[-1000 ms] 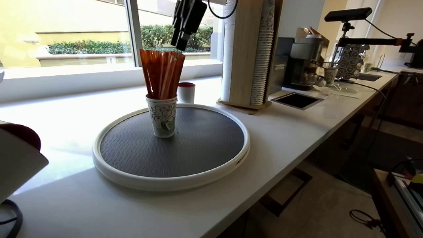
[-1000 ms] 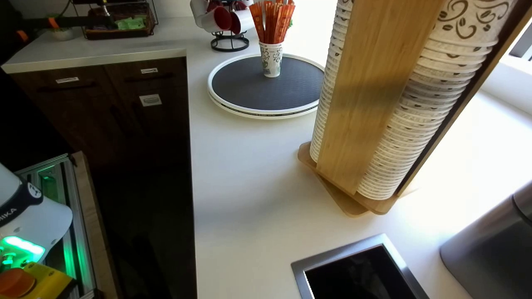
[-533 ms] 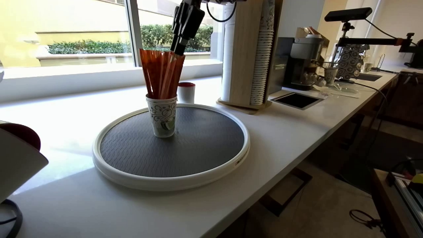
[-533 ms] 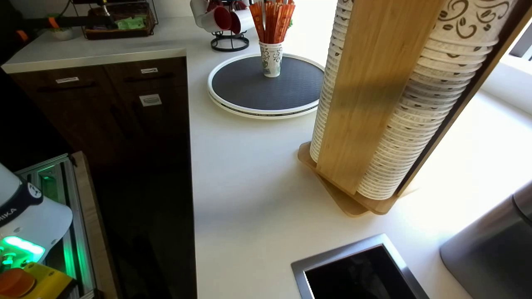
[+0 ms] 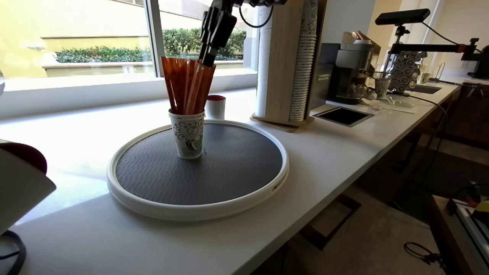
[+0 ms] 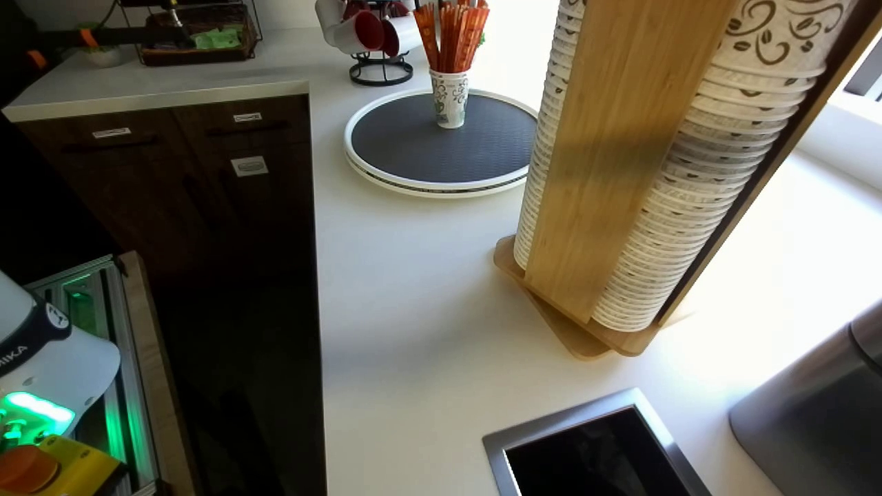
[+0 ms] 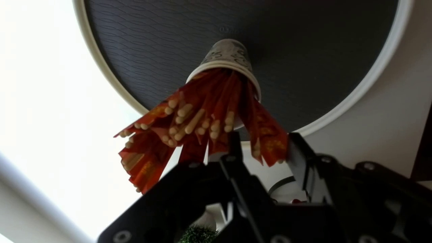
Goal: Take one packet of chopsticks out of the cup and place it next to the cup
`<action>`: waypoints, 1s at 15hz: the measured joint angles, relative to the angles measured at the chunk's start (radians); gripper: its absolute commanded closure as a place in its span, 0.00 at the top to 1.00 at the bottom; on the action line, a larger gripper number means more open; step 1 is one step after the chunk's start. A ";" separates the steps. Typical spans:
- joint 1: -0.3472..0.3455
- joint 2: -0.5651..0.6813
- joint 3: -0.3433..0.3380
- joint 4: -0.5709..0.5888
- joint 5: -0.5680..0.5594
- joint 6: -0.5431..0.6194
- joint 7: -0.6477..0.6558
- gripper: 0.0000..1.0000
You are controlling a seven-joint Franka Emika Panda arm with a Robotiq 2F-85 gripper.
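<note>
The white patterned cup (image 5: 189, 135) stands upright on the dark round tray (image 5: 237, 172); it also shows in the exterior view (image 6: 450, 100) and in the wrist view (image 7: 227, 54). Several orange-red packets of chopsticks (image 5: 187, 88) fan out of it, as in the exterior view (image 6: 451, 34). In the wrist view my gripper (image 7: 265, 137) is open, its fingers on either side of one packet's top end (image 7: 270, 136). That packet lies close to or against the right finger, with a gap to the left finger. In an exterior view the gripper (image 5: 206, 59) is at the packets' upper right edge.
A tall wooden holder (image 5: 280, 65) with stacked cups stands right of the tray, also in the exterior view (image 6: 620, 172). A white mug with a red top (image 5: 216, 110) is behind the cup. A mug rack (image 6: 381, 69) stands beyond the tray. A window is at the back.
My gripper has come down from above the packets to their top ends, then shifted slightly right. The rightmost packet's top leans a little further right. The cup and tray have not moved.
</note>
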 measured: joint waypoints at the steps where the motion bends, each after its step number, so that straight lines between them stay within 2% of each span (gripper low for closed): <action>1: -0.001 0.002 0.000 0.000 0.000 0.000 0.000 0.31; 5: -0.002 0.010 0.002 0.000 0.000 0.000 -0.002 0.27; 7: -0.003 0.015 0.006 0.000 0.000 0.000 -0.006 0.17; 8: -0.003 0.016 0.007 0.000 0.000 0.000 -0.008 0.08; 10: -0.003 0.019 0.010 0.000 0.000 0.000 -0.012 0.00; 15: -0.003 0.019 0.014 0.007 -0.011 0.001 -0.017 0.02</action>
